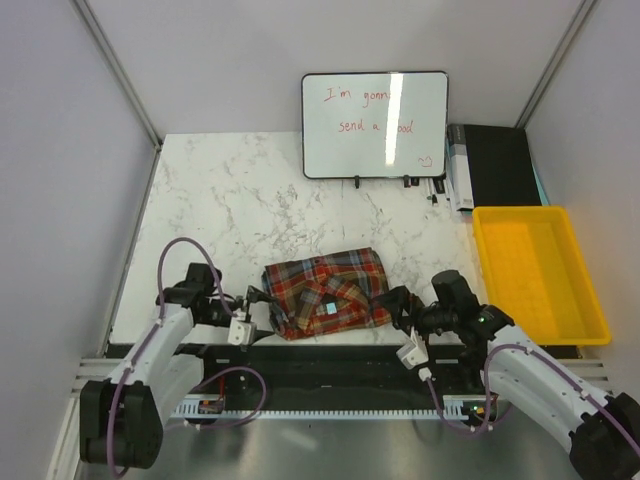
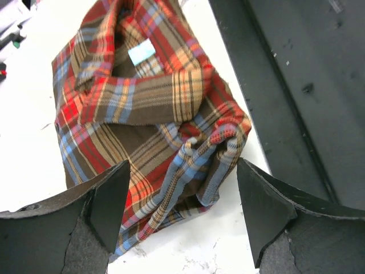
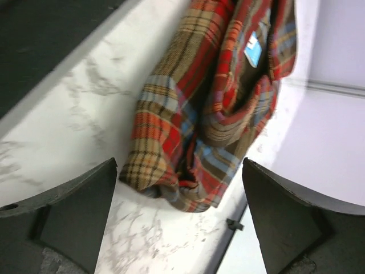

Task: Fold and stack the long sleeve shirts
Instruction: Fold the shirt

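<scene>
I am spreading the left claw (image 2: 181,197) wide and empty, just beside the folded plaid shirt (image 1: 328,292), which is lying at the near edge of the worktop (image 1: 230,210). The right claw (image 3: 179,191) is gaping empty on the shirt's other side. I am judging the folded ends lumpy; smoothing them flat should help stacking.

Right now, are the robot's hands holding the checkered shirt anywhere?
Nothing is held. The left gripper and right gripper are both open, and the folded shirt lies free on the table between them.

Soft cloth shirt (image 1: 328,295), smooth marble-look table (image 1: 230,215) (slightly glossy), plastic bin (image 1: 540,270)
</scene>
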`<state>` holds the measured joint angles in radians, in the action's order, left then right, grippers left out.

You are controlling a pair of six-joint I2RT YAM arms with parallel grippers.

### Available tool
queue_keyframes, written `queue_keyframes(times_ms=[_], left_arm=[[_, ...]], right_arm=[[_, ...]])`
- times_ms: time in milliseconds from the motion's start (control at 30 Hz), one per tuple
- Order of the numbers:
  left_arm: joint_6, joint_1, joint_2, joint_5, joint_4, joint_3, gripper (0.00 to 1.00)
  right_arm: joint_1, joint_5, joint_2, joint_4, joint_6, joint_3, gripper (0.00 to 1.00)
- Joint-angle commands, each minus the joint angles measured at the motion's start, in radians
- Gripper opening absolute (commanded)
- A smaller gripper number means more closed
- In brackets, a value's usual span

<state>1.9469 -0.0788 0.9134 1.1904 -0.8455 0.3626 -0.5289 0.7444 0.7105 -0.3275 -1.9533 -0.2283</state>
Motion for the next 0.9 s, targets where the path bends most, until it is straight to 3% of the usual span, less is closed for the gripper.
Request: queue_keyframes(times_ms=[0,100,233,267,300,367,400,433,467,533,567,667,867], left_arm=[[0.392,0.005,-0.096,0.092,-0.139,0.125,0.82],[0.036,0.005,-0.047,0.112,-0.081,0.272,0.81],[-0.106,-0.035,0.125,0.077,-0.072,0.493,0.80],[-0.155,-0.071,0.206,0.028,-0.061,0.537,0.80],[-0.331,-0.151,0.244,-0.001,-0.029,0.583,0.77],[-0.480,-0.246,0.339,-0.099,0.019,0.709,0.71],[-0.565,-0.325,0.431,-0.197,0.025,0.745,0.68],[-0.594,-0.360,0.474,-0.234,0.025,0.797,0.68],[-0.621,-0.390,0.513,-0.321,0.026,0.817,0.67],[-0.668,-0.459,0.611,-0.377,0.016,0.854,0.66],[-0.674,-0.479,0.636,-0.432,0.013,0.852,0.65],[-0.732,-0.594,0.709,-0.564,0.003,0.828,0.64],[-0.870,-0.714,0.774,-0.646,-0.003,0.737,0.58]], right_arm=[[0.001,-0.011,-0.066,-0.425,-0.139,-0.158,0.98],[0.001,-0.022,-0.092,-0.531,-0.018,-0.267,0.98],[0.000,-0.020,-0.079,-0.619,0.202,-0.408,0.98],[0.001,-0.019,-0.074,-0.581,0.270,-0.425,0.98],[0.001,-0.020,-0.060,-0.556,0.346,-0.440,0.98],[0.001,-0.086,-0.042,-0.362,0.729,-0.476,0.98],[0.001,-0.118,0.004,-0.323,0.822,-0.512,0.98],[0.001,-0.155,0.035,-0.262,1.023,-0.534,0.98],[0.001,-0.254,0.073,-0.248,1.119,-0.566,0.98],[0.001,-0.295,0.174,-0.280,1.255,-0.672,0.98],[0.000,-0.388,0.196,-0.262,1.439,-0.696,0.98],[0.020,-0.506,0.279,-0.252,1.740,-0.761,0.98],[0.143,-0.429,0.429,-0.312,2.094,-0.798,0.98]])
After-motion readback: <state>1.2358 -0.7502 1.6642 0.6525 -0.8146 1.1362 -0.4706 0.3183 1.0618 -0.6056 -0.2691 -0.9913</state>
